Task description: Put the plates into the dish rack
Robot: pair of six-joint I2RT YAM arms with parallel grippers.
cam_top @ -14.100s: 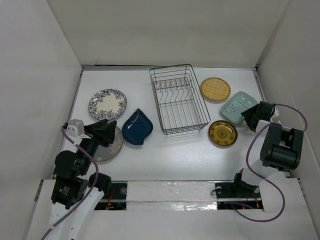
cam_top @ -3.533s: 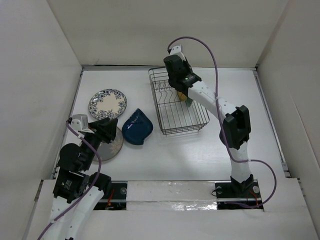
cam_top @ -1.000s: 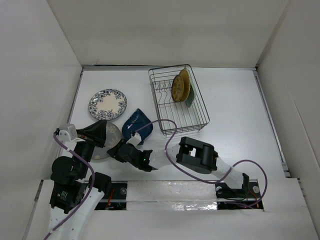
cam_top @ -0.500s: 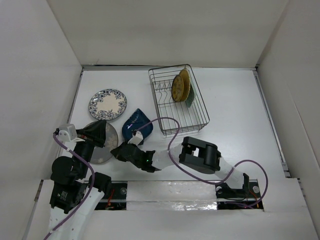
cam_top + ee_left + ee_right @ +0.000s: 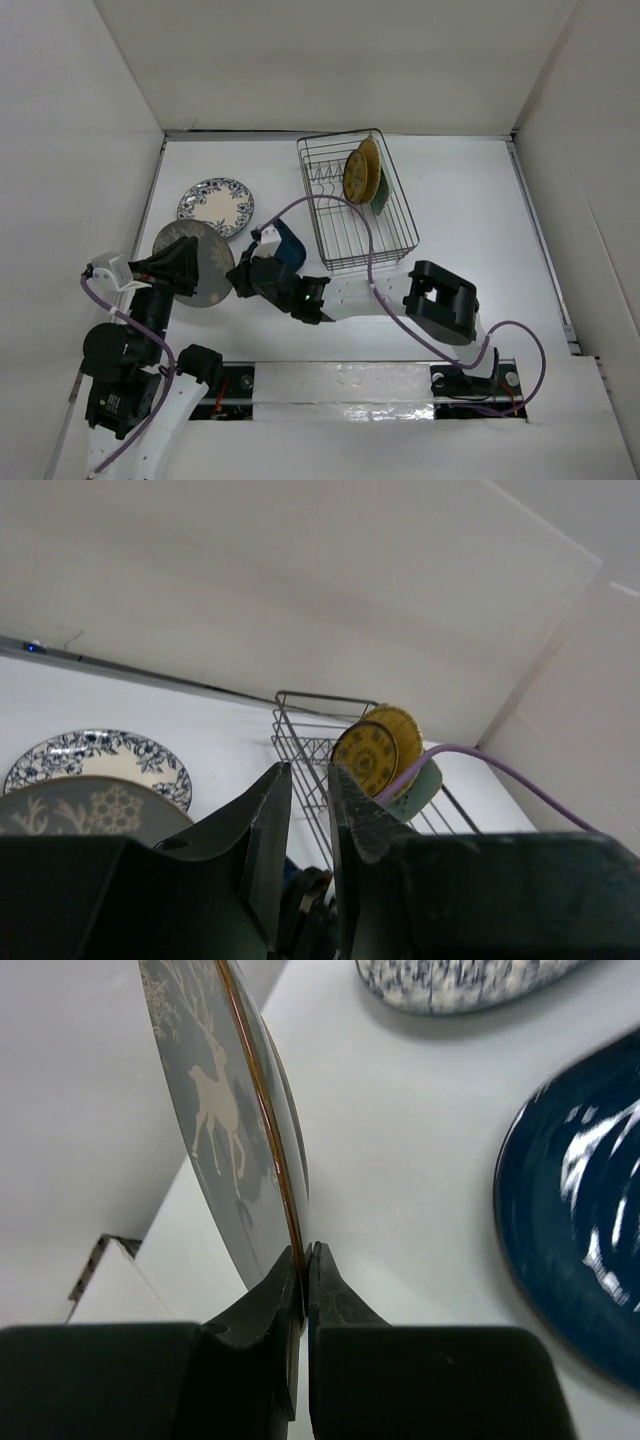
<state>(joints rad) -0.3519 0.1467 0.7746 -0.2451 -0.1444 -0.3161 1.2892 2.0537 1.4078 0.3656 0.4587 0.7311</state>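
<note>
The grey speckled plate (image 5: 203, 258) with a pale deer print (image 5: 200, 1110) is tilted up on edge off the table at the near left. My right gripper (image 5: 238, 277) (image 5: 304, 1252) is shut on its rim. My left gripper (image 5: 190, 268) (image 5: 310, 775) lies over the plate's left side, its jaws a narrow gap apart with nothing between them; the plate (image 5: 80, 805) shows left of its fingers. The blue-floral plate (image 5: 215, 207) lies flat farther back. The dark blue teardrop plate (image 5: 291, 246) is partly under my right arm. Two mustard-yellow plates (image 5: 358, 175) and the pale green one (image 5: 381, 198) stand in the dish rack (image 5: 390, 230).
The right arm's purple cable (image 5: 345, 215) loops over the rack's near end. White walls close in the table on the left, back and right. The near half of the rack holds no plates.
The right gripper closed on the grey plate's rim and lifted it up on edge, away from the near edge. The left arm drew back left and its jaws closed partway.
</note>
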